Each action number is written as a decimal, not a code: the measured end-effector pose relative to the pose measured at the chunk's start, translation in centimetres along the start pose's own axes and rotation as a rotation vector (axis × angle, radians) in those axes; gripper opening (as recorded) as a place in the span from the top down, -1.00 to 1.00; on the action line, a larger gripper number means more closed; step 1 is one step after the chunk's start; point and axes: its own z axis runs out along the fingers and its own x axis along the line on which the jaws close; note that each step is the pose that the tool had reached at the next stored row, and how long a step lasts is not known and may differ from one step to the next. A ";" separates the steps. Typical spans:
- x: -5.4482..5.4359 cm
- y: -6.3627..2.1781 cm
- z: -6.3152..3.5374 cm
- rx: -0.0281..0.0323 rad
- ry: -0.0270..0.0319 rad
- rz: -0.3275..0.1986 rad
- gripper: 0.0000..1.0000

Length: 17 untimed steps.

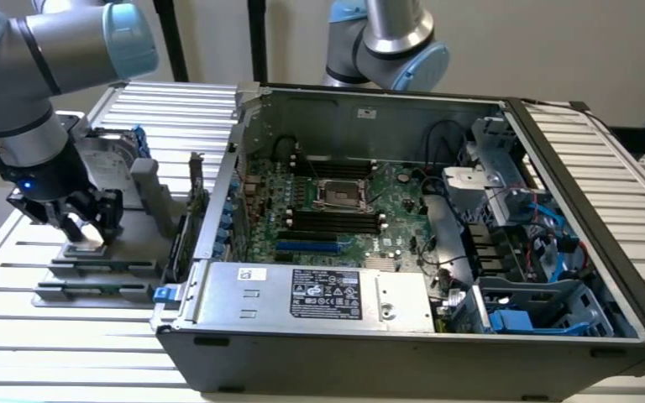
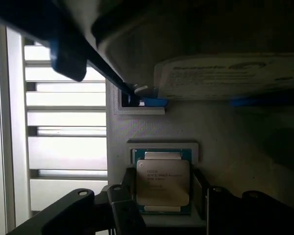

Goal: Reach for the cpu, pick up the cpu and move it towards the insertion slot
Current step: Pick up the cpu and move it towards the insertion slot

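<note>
The cpu (image 2: pixel 162 182), a small square chip with a silvery top and printed text, lies flat in a recess of the grey fixture (image 2: pixel 225 137). My gripper (image 2: pixel 164 201) is lowered over it, closed on the chip, with a dark finger (image 2: pixel 121 208) on one side and the other finger (image 2: pixel 206 198) on the opposite side, both against the chip's edges. In the exterior view my gripper (image 1: pixel 85 228) stands over the fixture (image 1: pixel 87 281) at the exterior view's left. The insertion slot (image 1: pixel 338 195), a shiny-framed socket, sits on the green motherboard (image 1: pixel 395 206) inside the open case.
An upright silver hard drive (image 1: pixel 110 159) with blue rails stands on the fixture just behind my gripper. The open computer case (image 1: pixel 591 210) fills the exterior view's right, with a power supply (image 1: pixel 322 294) along its near side. A second arm (image 1: pixel 385 42) hangs at the back.
</note>
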 end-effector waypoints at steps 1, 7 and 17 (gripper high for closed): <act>0.0 0.01 -0.36 -0.0002 0.0004 0.000 -0.09; 0.1 0.05 -3.10 -0.0005 0.0010 0.000 -0.09; 0.1 0.03 -7.66 -0.0003 0.0012 0.000 -0.09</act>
